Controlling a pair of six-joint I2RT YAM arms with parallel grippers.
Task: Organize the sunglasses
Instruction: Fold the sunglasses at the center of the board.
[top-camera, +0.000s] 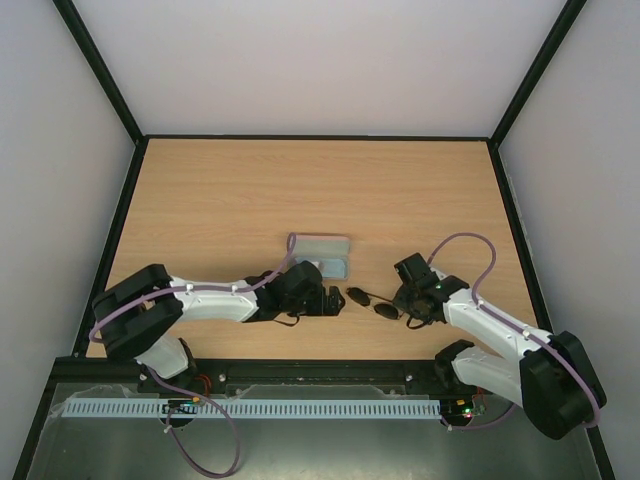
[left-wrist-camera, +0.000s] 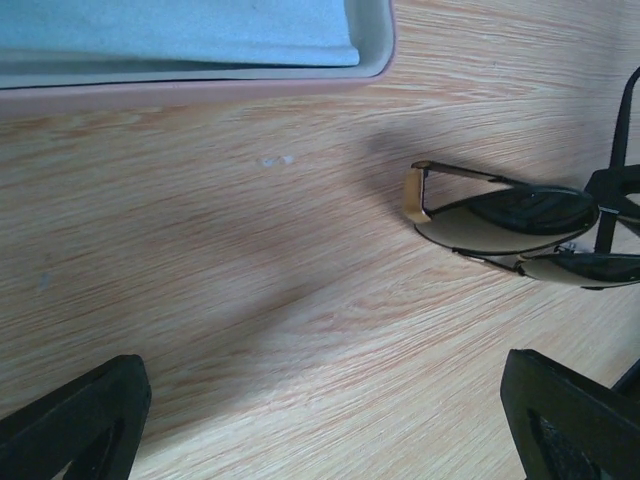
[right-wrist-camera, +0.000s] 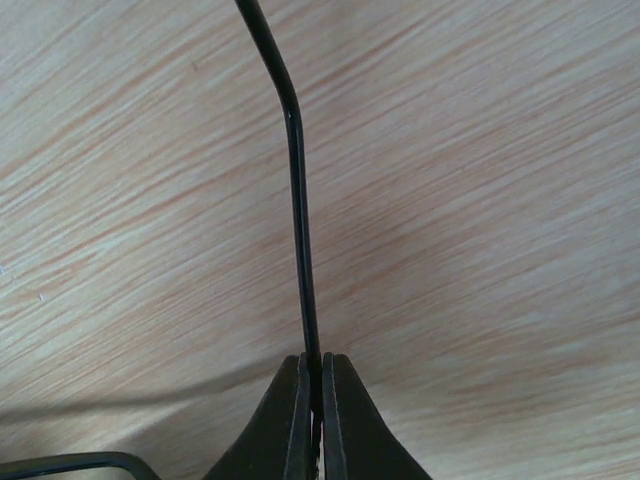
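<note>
Between the 2 grippers, on the wood-grain table, lie the sunglasses, well clear of the case.

Left gripper: released. Its 2 fingers are spread wide and held low over the wood. The sunglasses sit ahead of it, toward its right finger, near but not touching. A tan-tipped temple end shows beside the nearer dark lens.

Right gripper: clenched on 1 thin dark temple arm. The wire runs straight out from between the fingertips and bends slightly at its far end. The 2 fingers press it from both sides.

Ahead of the left gripper and to its left is the open case, pale at the rim, with a light blue cloth lying inside.

From the top view, the case is just beyond the left gripper, on the side away from the arm bases. The sunglasses span the gap from that gripper's tip to the right gripper's tip. Whether both lenses rest fully on the table cannot be told.
</note>
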